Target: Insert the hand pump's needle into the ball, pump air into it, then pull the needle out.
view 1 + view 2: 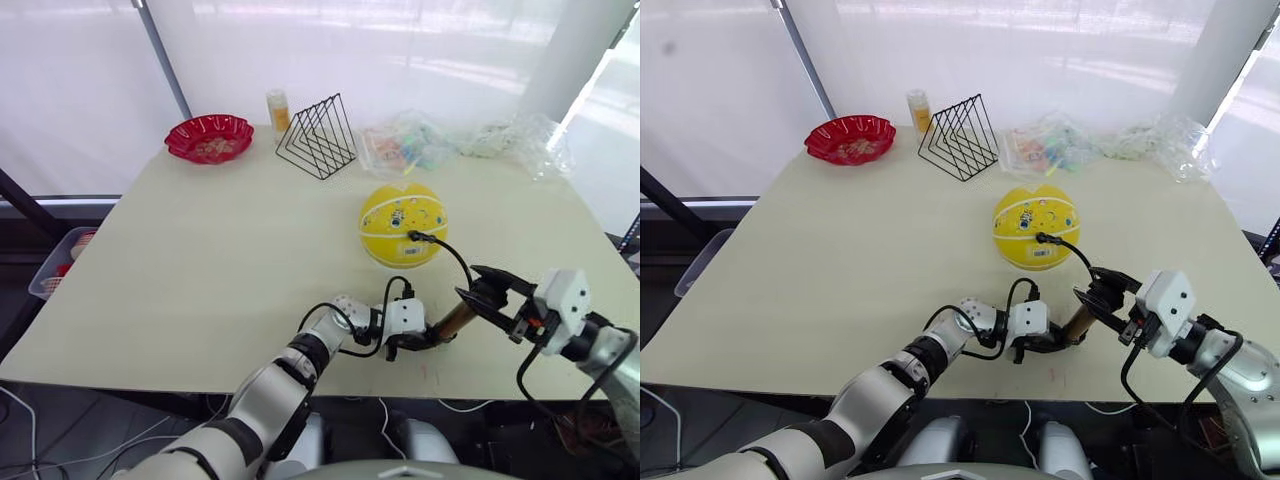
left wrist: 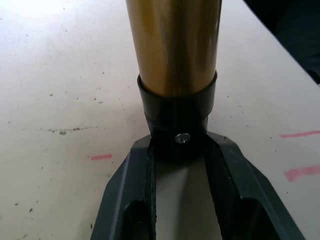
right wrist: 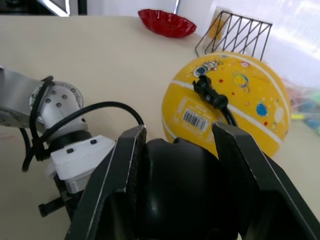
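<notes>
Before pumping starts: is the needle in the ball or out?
In. The needle's black fitting sits flush against the ball, the hose trailing from it to the hand pump; the pin itself is hidden.

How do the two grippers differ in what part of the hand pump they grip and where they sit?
The left gripper clamps the hand pump at its black end cap; the right gripper closes around the handle end. The left gripper sits farther from the ball, the right gripper nearer it. Both grip the same pump.
</notes>
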Robot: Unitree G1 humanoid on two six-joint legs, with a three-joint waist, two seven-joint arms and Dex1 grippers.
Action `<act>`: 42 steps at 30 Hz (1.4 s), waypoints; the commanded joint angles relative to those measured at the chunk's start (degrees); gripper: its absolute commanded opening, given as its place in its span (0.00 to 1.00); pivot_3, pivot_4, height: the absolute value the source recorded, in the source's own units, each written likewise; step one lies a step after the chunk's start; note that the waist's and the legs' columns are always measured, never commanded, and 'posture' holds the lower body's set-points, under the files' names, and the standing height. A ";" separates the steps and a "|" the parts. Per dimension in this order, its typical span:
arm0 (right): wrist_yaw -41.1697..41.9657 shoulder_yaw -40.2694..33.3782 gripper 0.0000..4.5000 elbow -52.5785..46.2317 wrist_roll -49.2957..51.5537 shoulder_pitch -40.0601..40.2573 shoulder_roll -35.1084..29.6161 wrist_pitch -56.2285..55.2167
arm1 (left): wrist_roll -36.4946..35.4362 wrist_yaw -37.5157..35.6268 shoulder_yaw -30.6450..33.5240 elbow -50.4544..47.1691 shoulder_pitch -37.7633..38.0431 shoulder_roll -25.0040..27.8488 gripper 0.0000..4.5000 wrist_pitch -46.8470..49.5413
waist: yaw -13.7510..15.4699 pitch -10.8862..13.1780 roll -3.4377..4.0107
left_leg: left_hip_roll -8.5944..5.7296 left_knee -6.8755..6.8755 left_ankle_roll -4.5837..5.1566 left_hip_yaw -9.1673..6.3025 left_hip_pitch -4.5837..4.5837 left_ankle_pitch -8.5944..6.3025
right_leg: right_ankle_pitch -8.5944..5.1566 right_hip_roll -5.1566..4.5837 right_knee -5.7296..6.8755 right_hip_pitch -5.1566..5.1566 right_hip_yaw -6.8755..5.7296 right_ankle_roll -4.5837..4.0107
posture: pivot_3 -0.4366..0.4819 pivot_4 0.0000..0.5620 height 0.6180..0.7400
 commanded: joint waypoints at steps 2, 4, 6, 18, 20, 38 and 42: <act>1.56 -4.11 0.35 -3.19 5.74 -2.37 -3.34 5.11 | 4.86 -1.82 -4.43 4.75 3.48 1.26 0.22 1.84 | 0.02 0.11 0.14 | 0.00 0.01 0.00 0.00 -0.02 0.00 | 0.00 0.00 0.00 -0.01 0.00 -0.01 | 0.48 0.27 0.97; 1.10 -8.43 0.35 -4.96 9.97 -5.47 -5.89 7.85 | 4.91 -1.91 -4.48 4.75 3.54 1.36 0.22 1.79 | 0.07 0.40 0.37 | -0.03 0.04 0.00 0.02 -0.06 0.00 | 0.00 -0.06 -0.01 -0.03 0.01 -0.01 | 0.48 0.27 0.97; 0.29 -12.46 0.35 -6.50 14.65 -8.59 -8.40 10.95 | 4.95 -2.03 -4.52 4.73 3.56 1.41 0.22 1.76 | 0.21 0.67 0.63 | -0.04 0.05 0.00 0.04 -0.12 0.00 | 0.00 -0.09 -0.01 -0.07 0.02 -0.01 | 0.48 0.27 0.97; -2.65 -33.41 0.35 -3.06 39.05 -26.65 -26.06 27.96 | 5.09 -2.56 -4.52 4.96 3.00 1.46 0.22 1.92 | 0.74 1.61 0.88 | -0.17 0.08 0.01 0.03 -0.45 0.00 | 0.02 -0.59 -0.06 -0.24 -0.07 0.00 | 0.48 0.27 0.97; -2.20 -32.73 0.35 -4.10 38.29 -25.13 -25.54 28.87 | 5.12 -2.57 -4.54 4.99 2.91 1.50 0.22 1.91 | 0.83 1.66 0.87 | -0.27 0.12 0.02 0.06 -0.60 0.01 | 0.04 -0.71 -0.05 -0.39 -0.02 0.04 | 0.48 0.27 0.97; -0.24 5.11 0.35 6.59 -2.80 -0.84 -0.03 -0.62 | 4.70 -2.03 -4.27 5.01 2.37 1.55 0.22 2.31 | -0.79 -0.29 -0.69 | 0.02 0.00 0.06 -0.24 0.13 -0.04 | -0.13 -0.33 0.01 0.16 -0.21 0.00 | 0.48 0.27 0.97; -0.62 3.17 0.35 4.63 -0.86 -2.63 0.49 -0.57 | 4.67 -2.21 -4.24 5.04 2.23 1.79 0.22 2.32 | -0.67 -0.15 -0.27 | 0.02 0.04 0.06 -0.26 0.12 -0.04 | -0.08 -0.22 0.04 0.16 -0.22 -0.09 | 0.48 0.27 0.97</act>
